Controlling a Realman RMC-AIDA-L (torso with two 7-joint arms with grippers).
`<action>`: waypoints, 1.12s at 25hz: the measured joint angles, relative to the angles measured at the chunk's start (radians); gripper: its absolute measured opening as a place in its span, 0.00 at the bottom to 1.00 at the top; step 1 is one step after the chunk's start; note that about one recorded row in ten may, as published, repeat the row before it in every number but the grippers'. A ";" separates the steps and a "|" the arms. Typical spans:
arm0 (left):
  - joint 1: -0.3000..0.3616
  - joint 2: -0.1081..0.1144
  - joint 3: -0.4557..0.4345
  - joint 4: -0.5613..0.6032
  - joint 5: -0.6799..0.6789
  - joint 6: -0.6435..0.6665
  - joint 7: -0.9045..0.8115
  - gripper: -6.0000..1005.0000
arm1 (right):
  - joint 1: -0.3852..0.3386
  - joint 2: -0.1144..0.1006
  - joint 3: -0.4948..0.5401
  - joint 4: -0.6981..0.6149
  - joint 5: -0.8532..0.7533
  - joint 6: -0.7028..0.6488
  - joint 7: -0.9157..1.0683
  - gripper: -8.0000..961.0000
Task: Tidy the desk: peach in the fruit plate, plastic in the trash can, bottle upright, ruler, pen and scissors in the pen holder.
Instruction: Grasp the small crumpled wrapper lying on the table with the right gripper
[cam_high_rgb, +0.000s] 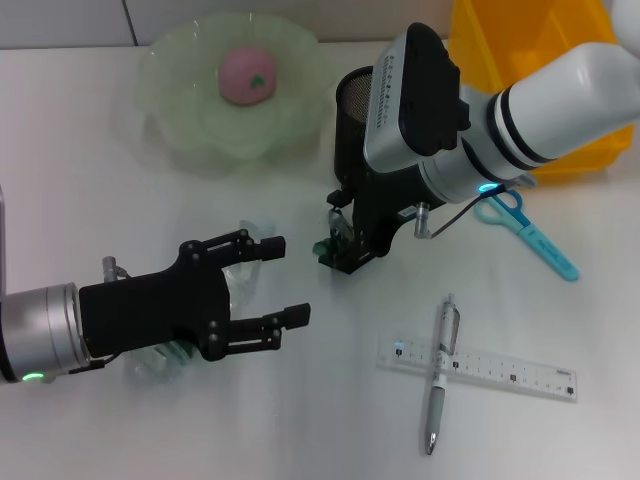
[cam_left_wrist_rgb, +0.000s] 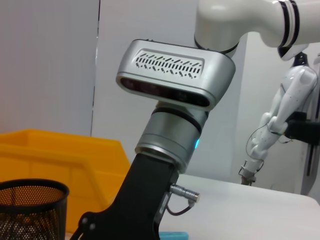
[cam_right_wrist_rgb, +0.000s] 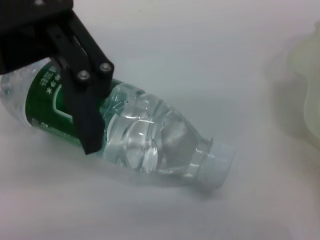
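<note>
The left gripper (cam_high_rgb: 282, 283) is seen at the near left with its jaws spread wide over a bottle (cam_right_wrist_rgb: 140, 137), which lies on its side on the table (cam_high_rgb: 330, 420). A peach (cam_high_rgb: 247, 74) rests in the fruit plate (cam_high_rgb: 175, 110) at the far left. The right gripper (cam_high_rgb: 345, 250) is lowered beside the pen holder (cam_high_rgb: 350, 100); its jaws are open. A pen (cam_high_rgb: 441, 372) lies across a ruler (cam_high_rgb: 500, 368) at the near right, and scissors (cam_high_rgb: 530, 235) lie farther off.

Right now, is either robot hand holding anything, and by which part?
The left hand is open over the clear plastic bottle with the green label, which lies on its side; it grips nothing. Whether the right hand holds anything cannot be told.
</note>
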 joint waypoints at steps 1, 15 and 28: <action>0.001 0.000 0.000 0.000 0.000 -0.004 0.000 0.79 | 0.000 0.000 0.000 0.001 0.000 0.003 -0.001 0.85; 0.031 0.004 -0.017 0.037 -0.001 0.003 -0.021 0.79 | 0.015 0.000 -0.001 0.029 -0.001 0.008 -0.003 0.85; 0.033 0.004 -0.017 0.037 -0.001 0.004 -0.019 0.79 | 0.016 0.000 0.002 0.049 -0.002 0.023 0.011 0.85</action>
